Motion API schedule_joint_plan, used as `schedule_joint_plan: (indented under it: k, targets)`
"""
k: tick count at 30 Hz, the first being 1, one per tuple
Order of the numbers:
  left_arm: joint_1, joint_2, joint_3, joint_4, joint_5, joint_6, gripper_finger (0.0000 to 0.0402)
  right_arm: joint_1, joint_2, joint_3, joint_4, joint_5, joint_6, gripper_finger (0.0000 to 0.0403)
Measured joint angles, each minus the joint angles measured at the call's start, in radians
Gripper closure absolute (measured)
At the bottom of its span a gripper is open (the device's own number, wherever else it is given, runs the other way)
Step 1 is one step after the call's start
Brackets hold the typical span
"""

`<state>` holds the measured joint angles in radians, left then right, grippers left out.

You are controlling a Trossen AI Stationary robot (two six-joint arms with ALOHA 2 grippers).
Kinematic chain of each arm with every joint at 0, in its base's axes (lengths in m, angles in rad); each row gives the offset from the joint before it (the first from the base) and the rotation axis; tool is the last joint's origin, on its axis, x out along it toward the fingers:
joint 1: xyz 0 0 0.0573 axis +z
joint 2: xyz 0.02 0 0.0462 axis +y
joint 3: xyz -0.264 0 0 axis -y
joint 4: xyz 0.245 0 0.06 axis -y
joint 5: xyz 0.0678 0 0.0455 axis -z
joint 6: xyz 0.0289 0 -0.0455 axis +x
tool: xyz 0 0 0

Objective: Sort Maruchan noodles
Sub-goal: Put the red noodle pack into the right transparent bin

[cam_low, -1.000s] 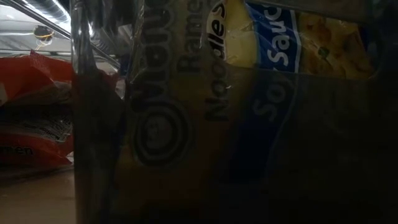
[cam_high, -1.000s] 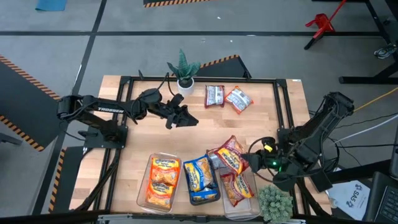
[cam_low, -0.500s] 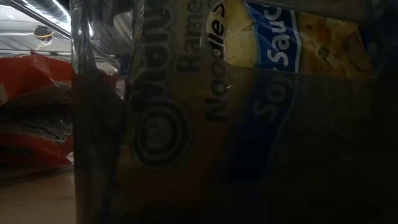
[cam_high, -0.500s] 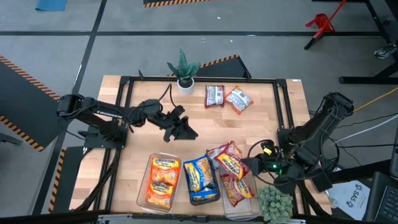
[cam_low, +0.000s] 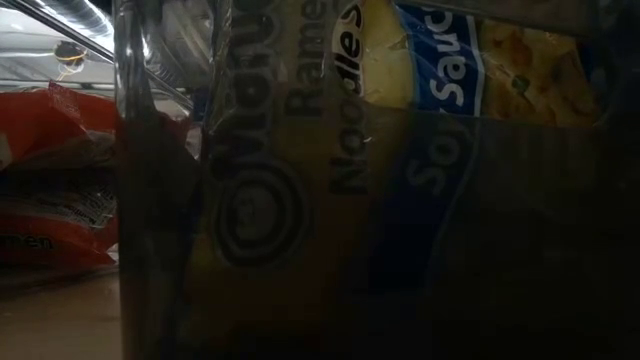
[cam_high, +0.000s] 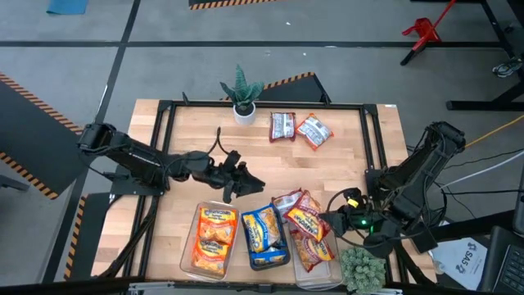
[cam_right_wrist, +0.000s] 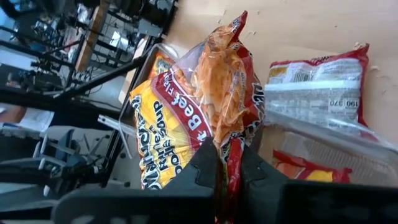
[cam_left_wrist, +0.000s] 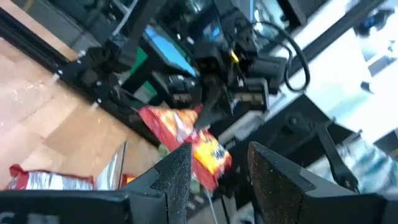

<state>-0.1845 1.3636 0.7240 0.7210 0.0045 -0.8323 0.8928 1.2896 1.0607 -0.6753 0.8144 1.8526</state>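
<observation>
Red-and-yellow Maruchan packet (cam_right_wrist: 205, 106) is pinched by its edge between the closed fingers of the right gripper (cam_high: 326, 220), held over the rightmost clear bin (cam_high: 327, 274) at the near side. Left gripper (cam_high: 246, 185) hangs mid-table, fingers spread and empty. Two red-and-silver packets (cam_high: 299, 129) lie at the far side. Orange packets (cam_high: 214, 238) fill the left bin, blue-and-yellow packets (cam_high: 262, 233) the middle one.
</observation>
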Motion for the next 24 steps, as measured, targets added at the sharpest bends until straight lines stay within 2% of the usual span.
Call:
schedule_joint_plan:
  k: [3, 7, 14, 20, 24]
  targets:
    - [-0.028, 0.047, 0.036, 0.009, -0.054, -0.004, 0.0250, 0.000, 0.000, 0.000, 0.002, -0.001, -0.007, 0.0403]
    - [-0.054, 0.144, 0.147, 0.017, -0.062, -0.003, 0.0250, -0.003, 0.000, 0.000, 0.002, 0.010, -0.076, 0.0403]
    - [-0.059, 0.329, 0.334, 0.007, 0.038, -0.033, 0.0250, -0.002, 0.000, 0.000, 0.008, 0.005, -0.159, 0.0403]
    - [-0.061, 0.384, 0.372, -0.087, 0.141, -0.089, 0.0250, 0.010, 0.000, 0.000, 0.049, -0.084, -0.262, 0.0403]
    - [-0.068, 0.384, 0.372, -0.195, 0.156, -0.101, 0.0250, 0.047, 0.000, 0.000, 0.038, -0.090, -0.265, 0.0403]
